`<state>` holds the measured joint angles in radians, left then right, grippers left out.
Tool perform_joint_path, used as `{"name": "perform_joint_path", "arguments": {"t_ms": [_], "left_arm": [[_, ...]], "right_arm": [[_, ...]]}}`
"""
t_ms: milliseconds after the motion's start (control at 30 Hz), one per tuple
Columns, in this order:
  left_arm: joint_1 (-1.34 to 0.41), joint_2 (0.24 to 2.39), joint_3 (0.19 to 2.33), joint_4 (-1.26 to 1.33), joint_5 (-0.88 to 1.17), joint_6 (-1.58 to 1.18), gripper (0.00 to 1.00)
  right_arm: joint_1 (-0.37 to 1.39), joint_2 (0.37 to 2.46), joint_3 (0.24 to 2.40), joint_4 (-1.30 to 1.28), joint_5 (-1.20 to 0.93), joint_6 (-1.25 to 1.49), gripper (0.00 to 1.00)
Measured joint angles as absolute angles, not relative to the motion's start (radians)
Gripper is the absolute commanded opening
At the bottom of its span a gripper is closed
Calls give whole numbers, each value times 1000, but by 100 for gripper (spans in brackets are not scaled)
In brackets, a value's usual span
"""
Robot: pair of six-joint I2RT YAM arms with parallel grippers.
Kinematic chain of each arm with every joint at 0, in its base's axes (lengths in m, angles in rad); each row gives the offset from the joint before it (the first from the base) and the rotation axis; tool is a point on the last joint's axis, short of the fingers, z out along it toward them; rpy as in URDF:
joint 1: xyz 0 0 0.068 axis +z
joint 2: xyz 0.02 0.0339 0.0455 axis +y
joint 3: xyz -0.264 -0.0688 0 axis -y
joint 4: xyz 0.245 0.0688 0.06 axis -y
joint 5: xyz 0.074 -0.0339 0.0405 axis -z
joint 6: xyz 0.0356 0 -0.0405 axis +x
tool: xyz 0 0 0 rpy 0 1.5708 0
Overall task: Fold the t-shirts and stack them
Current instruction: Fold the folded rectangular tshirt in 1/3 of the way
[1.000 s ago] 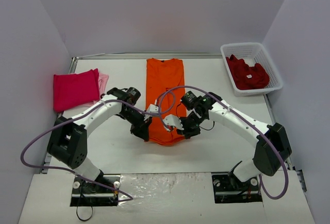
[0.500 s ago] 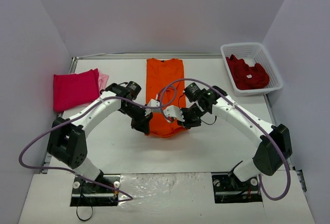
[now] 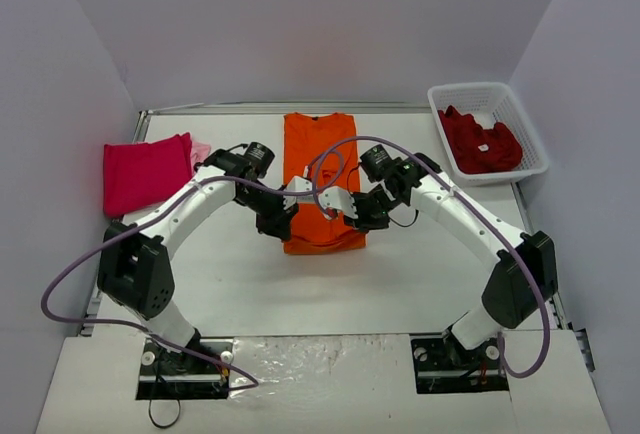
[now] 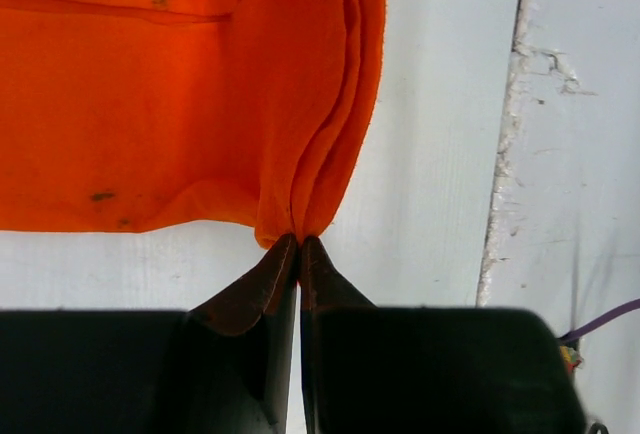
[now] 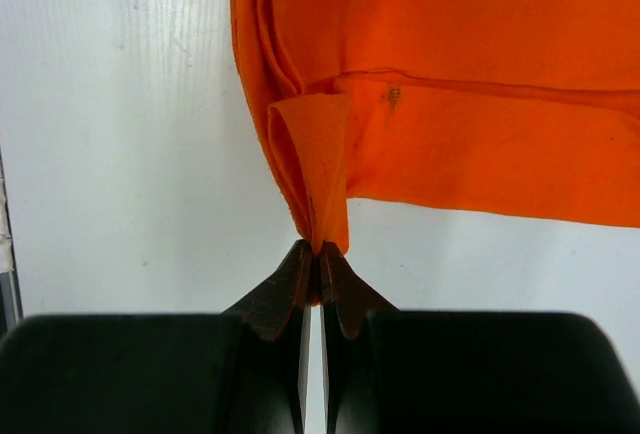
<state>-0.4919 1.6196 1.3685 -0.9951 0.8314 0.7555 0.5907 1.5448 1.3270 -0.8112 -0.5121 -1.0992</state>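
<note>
Folding orange t-shirt [image 3: 320, 154]
Left claw [image 4: 299, 244] and right claw [image 5: 318, 249] are pinching its hem; magenta one [image 3: 146, 176] folded, red ones [image 3: 480, 144] waiting

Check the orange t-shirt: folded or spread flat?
Partly folded. The left gripper and right gripper are shut on the orange t-shirt's near corners; wrist views show doubled layers there.

White arms [image 3: 190, 209], black joints [image 3: 135, 276], purple cables [image 3: 44, 300]
</note>
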Motion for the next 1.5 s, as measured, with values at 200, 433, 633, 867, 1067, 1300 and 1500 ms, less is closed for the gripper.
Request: {"name": "perform_joint_path", "arguments": {"t_ms": [200, 433, 633, 867, 1067, 1300, 1500], "left_arm": [[-472, 1683, 1459, -999, 793, 761, 2], [-443, 1753, 1558, -1026, 759, 787, 2], [-426, 1803, 1617, -1031, 729, 793, 2], [-421, 1839, 1645, -1011, 698, 782, 2], [-417, 1874, 1699, -989, 682, 772, 2], [-410, 1902, 1752, -970, 663, 756, 2], [-403, 1918, 1789, -962, 640, 751, 2]], "right_arm": [[552, 1596, 1378, -803, -512, -1113, 0], [519, 1668, 1452, -794, -513, -1132, 0], [496, 1729, 1501, -776, -513, -1151, 0], [470, 1779, 1535, -760, -511, -1164, 0], [447, 1810, 1578, -748, -509, -1173, 0], [430, 1845, 1628, -731, -508, -1177, 0], [421, 1874, 1667, -715, -508, -1179, 0]]}}
